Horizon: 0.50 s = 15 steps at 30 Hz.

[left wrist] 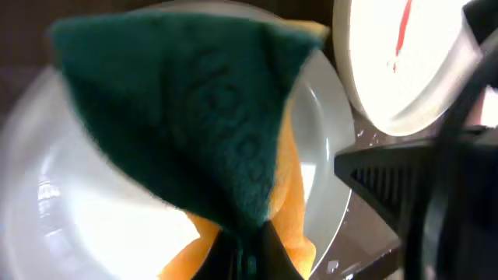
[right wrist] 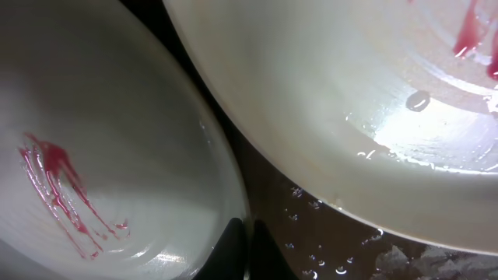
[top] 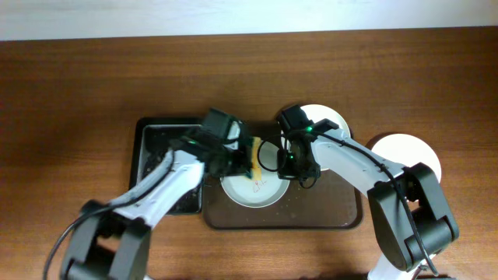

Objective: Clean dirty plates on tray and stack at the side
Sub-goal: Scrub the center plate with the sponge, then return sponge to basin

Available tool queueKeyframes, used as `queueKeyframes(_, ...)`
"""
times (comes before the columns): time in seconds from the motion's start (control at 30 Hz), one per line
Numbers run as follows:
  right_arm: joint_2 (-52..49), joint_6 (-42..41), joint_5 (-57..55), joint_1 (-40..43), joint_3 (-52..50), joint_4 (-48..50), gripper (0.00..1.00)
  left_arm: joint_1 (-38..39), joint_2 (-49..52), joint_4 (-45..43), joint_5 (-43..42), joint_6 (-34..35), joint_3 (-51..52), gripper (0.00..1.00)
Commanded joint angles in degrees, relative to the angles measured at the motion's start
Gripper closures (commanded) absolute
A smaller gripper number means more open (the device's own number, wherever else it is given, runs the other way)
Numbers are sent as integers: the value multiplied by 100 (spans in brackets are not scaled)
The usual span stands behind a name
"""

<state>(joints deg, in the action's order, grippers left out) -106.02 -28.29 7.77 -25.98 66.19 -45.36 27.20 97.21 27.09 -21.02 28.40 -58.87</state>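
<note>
The dark brown tray (top: 315, 216) holds a white plate (top: 261, 196) at its left-centre. My left gripper (top: 246, 159) is shut on a green-and-yellow sponge (top: 254, 158) and holds it above this plate. The left wrist view shows the sponge (left wrist: 179, 117) over the plate (left wrist: 70, 218), pinched in the jaws (left wrist: 245, 253). My right gripper (top: 290, 168) is shut on the plate's right rim. The right wrist view shows its fingers (right wrist: 247, 250) pinching the rim of the red-smeared plate (right wrist: 117, 155). A second red-smeared plate (right wrist: 350, 78) lies at the tray's back right (top: 331, 120).
A third white plate (top: 406, 152) lies on the wooden table right of the tray. A black sponge container (top: 156, 148) sits against the tray's left side, under my left arm. Water drops dot the tray floor (right wrist: 311, 225) between the two plates.
</note>
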Motion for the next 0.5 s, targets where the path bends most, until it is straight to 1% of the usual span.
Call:
queueKeyframes(0.0,63,-4,-74,-33,-42,-28,96,407,420,-420,-129,485,-94,100)
queueKeyframes(0.03,63,-4,-74,-33,-39,-28,96,501,474,-509,-96,481,-94,100)
queueKeyframes(0.1,63,-4,-74,-33,-42,-31,96,765,697,-505,546,485,-92,100)
queueKeyframes(0.13,63,-4,-74,-33,-42,-33,96,802,796,-330,896,487,-85,100)
queueKeyframes(0.2,63,-4,-76,-33,-39,-52,96,780,822,476,1838,568,-85,100)
queueKeyframes(0.23,63,-4,-76,-33,-42,-59,96,721,822,752,2151,566,-85,100)
queueKeyframes(0.27,63,-4,-76,-33,-39,-94,96,623,774,914,2282,542,-94,100)
queueKeyframes(0.33,63,-4,-76,-33,-39,-136,96,501,518,942,2269,463,-155,100)
queueKeyframes(0.37,63,-4,-76,-33,-42,-136,96,498,308,940,2124,76,-293,100)
queueKeyframes(0.4,63,-4,-76,-33,-42,-133,96,501,170,911,1810,-280,-422,100)
queueKeyframes(0.43,63,-4,-76,-33,-39,-133,96,505,-11,743,1231,-564,-496,100)
queueKeyframes(0.47,63,-4,-74,-33,-42,-136,94,505,-39,634,791,-468,-494,100)
